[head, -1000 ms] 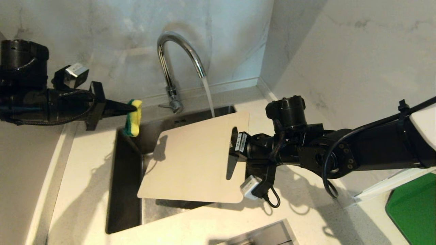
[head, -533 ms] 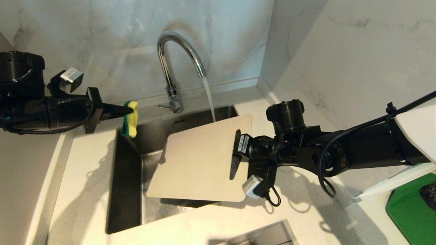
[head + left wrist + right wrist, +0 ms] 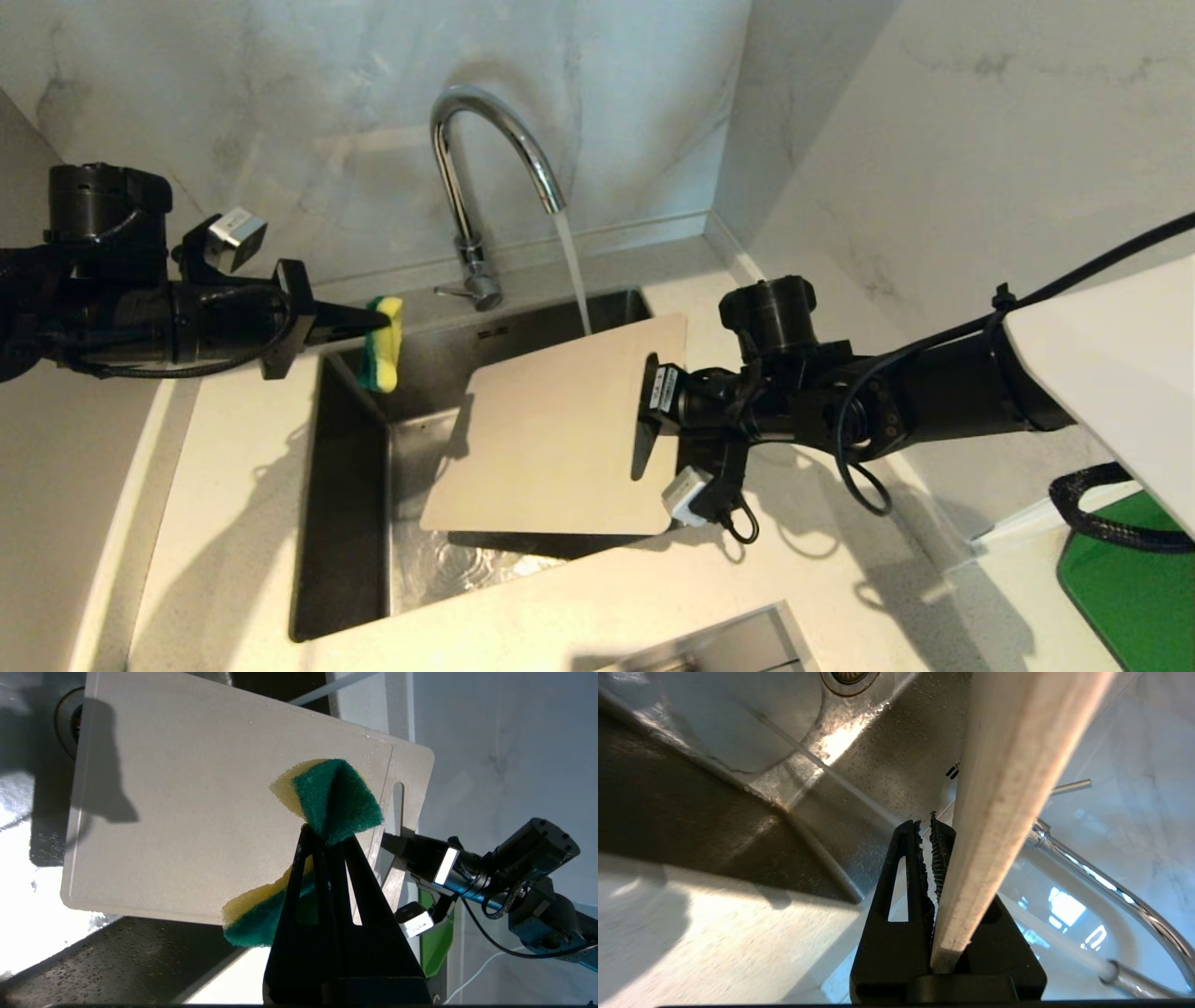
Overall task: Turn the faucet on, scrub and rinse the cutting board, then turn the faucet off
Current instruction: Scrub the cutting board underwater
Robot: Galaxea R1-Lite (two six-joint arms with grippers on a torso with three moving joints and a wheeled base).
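Head view shows us the faucet (image 3: 485, 159) running into the sink (image 3: 345, 523). Our right claw (image 3: 647, 411) is clamped on the cutting board (image 3: 551, 439), tilted over the basin; our left claw (image 3: 378, 322) is clamped on a sponge (image 3: 385, 343) beside it.

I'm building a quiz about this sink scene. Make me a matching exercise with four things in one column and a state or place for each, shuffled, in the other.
Things:
1. faucet
2. cutting board
3. sponge
4. green board

States or places:
A. pinched in the left gripper, above the sink's left rear corner
B. running water into the sink
C. lying on the counter at the far right
D. held by its handle end in the right gripper, tilted over the sink

Pairs: 1-B, 2-D, 3-A, 4-C
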